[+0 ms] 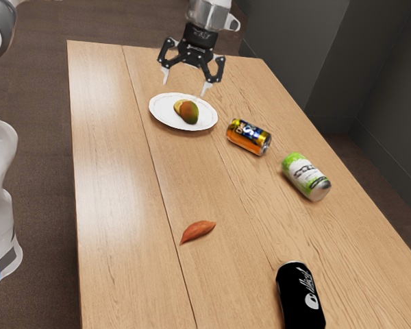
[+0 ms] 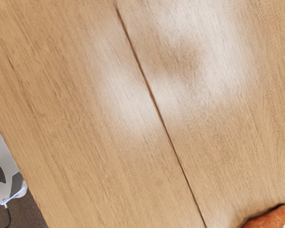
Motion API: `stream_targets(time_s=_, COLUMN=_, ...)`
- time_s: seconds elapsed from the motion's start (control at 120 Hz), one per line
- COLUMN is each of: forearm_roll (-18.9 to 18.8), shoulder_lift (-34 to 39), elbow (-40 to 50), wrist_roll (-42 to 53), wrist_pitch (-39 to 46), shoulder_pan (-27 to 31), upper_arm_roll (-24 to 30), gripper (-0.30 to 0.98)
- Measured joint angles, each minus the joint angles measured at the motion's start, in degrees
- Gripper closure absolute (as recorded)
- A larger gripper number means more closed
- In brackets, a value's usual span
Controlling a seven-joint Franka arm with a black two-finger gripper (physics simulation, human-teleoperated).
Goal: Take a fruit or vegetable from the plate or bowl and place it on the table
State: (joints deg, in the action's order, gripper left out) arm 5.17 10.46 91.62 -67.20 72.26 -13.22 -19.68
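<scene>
Reaching the red-and-green, rounded mango (image 1: 190, 113) seems the step in hand: it sits on the round white plate (image 1: 162, 110), near the spread, empty black gripper (image 1: 186, 83) — which next needs to line up, descend and close.

White plate (image 1: 162, 115), red-and-green fruit (image 1: 190, 112), rust-orange sweet potato (image 1: 198, 230), white-printed black can (image 1: 294, 288), tan wood-grained table (image 1: 109, 178)
</scene>
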Motion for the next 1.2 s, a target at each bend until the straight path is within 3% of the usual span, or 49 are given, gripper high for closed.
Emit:
stream_targets(time_s=0.25, forearm_roll=-2.67, shoulder_lift=1.02, elbow=-2.05, wrist_roll=-25.49, wrist_pitch=8.94, shoulder_pan=-0.3, upper_arm_roll=-1.25, gripper=0.0)
stream_targets(time_s=0.375, forearm_roll=-2.92, shoulder_lift=0.54, elbow=-3.2, wrist_roll=-34.46, wrist_pitch=10.11, shoulder_pan=0.05, upper_arm_roll=-4.93, gripper=0.0)
stream_targets(time_s=0.883, forearm_roll=-2.46, shoulder_lift=-3.55, elbow=-3.36, wrist_roll=-56.61, wrist_pitch=12.03, shoulder_pan=0.38, upper_arm_roll=-10.98, gripper=0.0)
stream_targets(time_s=1.117, forearm_roll=1.48, shoulder_lift=-6.41, elbow=-3.34, wrist_roll=-60.93, wrist_pitch=12.26, shoulder_pan=10.7, upper_arm_roll=-10.32, gripper=0.0)
stream_targets(time_s=1.2, forearm_roll=2.83, shoulder_lift=-6.48, elbow=-3.01, wrist_roll=-61.42, wrist_pitch=12.28, shoulder_pan=22.05, upper_arm_roll=-1.84, gripper=0.0)
